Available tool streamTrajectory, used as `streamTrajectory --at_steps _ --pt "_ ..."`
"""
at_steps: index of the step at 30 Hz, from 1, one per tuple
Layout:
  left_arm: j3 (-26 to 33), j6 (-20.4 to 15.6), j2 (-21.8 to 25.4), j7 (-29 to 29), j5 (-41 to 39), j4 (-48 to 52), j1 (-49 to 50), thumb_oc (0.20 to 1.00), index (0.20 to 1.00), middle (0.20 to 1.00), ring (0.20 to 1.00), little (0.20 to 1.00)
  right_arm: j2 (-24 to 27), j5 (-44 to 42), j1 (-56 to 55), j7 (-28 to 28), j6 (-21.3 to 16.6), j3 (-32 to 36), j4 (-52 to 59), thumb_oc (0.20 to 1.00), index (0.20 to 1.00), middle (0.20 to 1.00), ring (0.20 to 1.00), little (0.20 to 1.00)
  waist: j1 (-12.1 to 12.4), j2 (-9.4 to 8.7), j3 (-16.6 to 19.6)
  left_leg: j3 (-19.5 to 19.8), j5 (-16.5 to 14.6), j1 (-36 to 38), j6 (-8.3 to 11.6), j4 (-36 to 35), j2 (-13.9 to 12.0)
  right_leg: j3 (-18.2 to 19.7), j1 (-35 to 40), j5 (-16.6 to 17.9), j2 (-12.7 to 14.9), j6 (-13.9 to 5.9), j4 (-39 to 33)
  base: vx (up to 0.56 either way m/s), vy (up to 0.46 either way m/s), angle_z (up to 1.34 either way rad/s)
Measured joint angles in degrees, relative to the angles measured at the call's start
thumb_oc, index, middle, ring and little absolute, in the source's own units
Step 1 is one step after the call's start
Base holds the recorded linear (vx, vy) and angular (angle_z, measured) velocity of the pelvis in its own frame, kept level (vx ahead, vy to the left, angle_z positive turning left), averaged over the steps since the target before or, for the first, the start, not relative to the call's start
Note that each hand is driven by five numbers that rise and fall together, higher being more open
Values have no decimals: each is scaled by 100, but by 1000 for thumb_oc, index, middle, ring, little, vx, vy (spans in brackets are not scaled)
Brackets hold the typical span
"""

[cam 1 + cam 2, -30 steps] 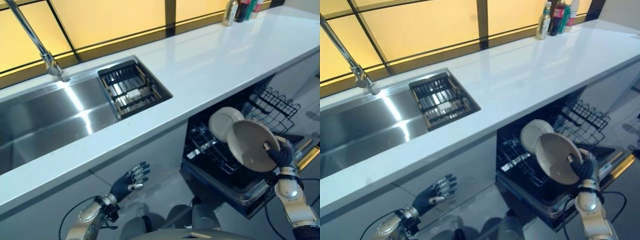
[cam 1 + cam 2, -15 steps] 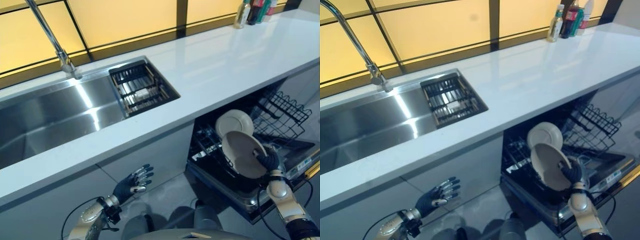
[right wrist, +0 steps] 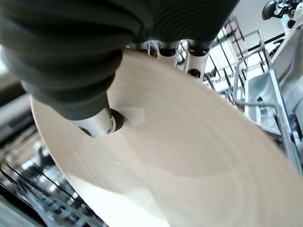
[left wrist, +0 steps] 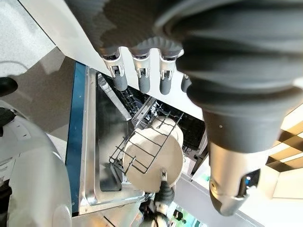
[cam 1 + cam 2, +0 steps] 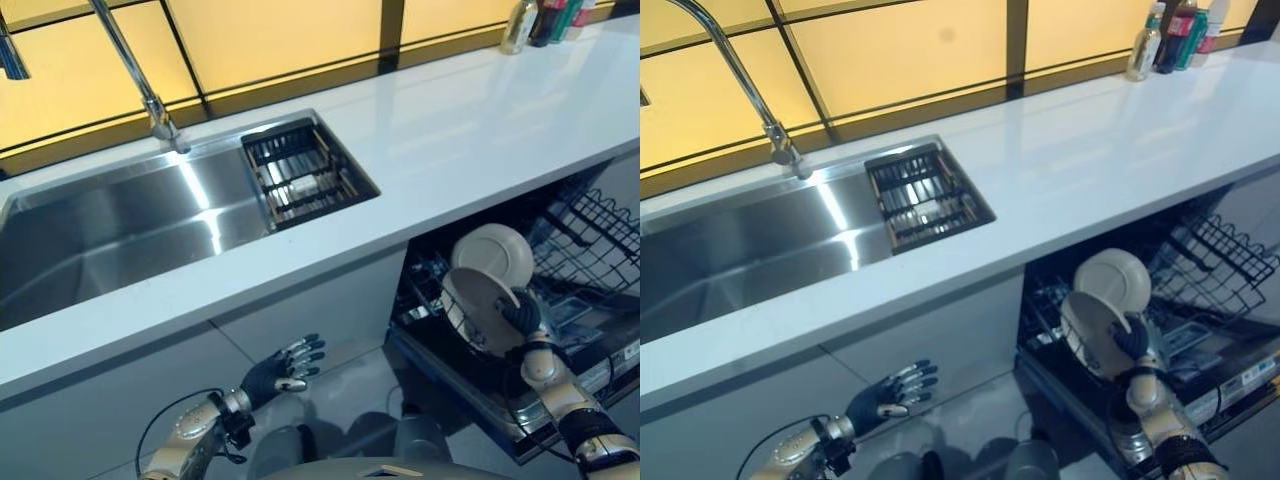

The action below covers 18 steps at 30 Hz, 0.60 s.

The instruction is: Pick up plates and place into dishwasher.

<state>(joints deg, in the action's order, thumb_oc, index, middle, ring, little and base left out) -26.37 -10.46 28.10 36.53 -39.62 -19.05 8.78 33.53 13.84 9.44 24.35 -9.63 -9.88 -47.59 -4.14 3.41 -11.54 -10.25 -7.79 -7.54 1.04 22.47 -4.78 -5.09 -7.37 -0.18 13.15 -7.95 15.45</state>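
Below, dishwasher [image 5: 560, 330] open under the counter [image 5: 470, 130], rack [image 5: 440, 300] out, one plate [image 5: 492, 252] already racked. Second plate [image 5: 478, 308] pinched at its rim by right hand [image 5: 521, 314], held upright just before the first: placing step, probably calling for seating in a slot, then release. Left hand [image 5: 282, 366] idle low, fingers spread.

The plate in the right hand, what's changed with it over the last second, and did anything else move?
The right hand has carried the beige plate down and inward, from above the open door into the dishwasher's lower rack, close in front of the plate already standing there. It still grips the plate. The left hand stays open, low by the cabinet front. The camera itself has shifted.
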Motion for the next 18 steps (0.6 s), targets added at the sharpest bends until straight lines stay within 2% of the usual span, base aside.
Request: streamTrajectory --at_steps 7,8,9,10,18 --pt "-103 2 111 -4 -64 1 -116 1000 1000 1000 1000 1000 3 15 294 -58 90 -129 -597 200 200 200 200 200 104 37 -9 83 4 4 -4 -4 34 -48 69 -69 39 -8 68 14 5 7" --pt "-142 5 128 -6 -65 2 -122 1000 1000 1000 1000 1000 3 15 328 -85 100 -131 -666 539 539 539 539 539 102 38 -9 91 3 20 -3 -11 35 -60 91 -75 42 -8 68 14 9 4" --pt "-169 6 135 -7 -66 2 -127 1000 1000 1000 1000 1000 10 14 376 -123 114 -131 -747 809 809 809 809 809 103 39 -10 93 3 39 -2 -19 35 -66 111 -82 44 -8 68 0 0 0" --pt "-170 8 136 -7 -67 2 -127 1000 1000 1000 1000 1000 22 14 397 -163 128 -132 -768 1000 1000 1000 1000 1000 111 37 -11 91 3 57 -2 -33 38 -66 119 -84 44 -8 68 0 0 0" --pt "-168 8 148 -62 -70 75 -127 1000 1000 1000 1000 1000 29 -5 386 -165 127 -183 -688 1000 1000 1000 1000 1000 94 9 -29 75 9 84 5 -86 42 -65 115 -108 47 -6 61 0 0 0"
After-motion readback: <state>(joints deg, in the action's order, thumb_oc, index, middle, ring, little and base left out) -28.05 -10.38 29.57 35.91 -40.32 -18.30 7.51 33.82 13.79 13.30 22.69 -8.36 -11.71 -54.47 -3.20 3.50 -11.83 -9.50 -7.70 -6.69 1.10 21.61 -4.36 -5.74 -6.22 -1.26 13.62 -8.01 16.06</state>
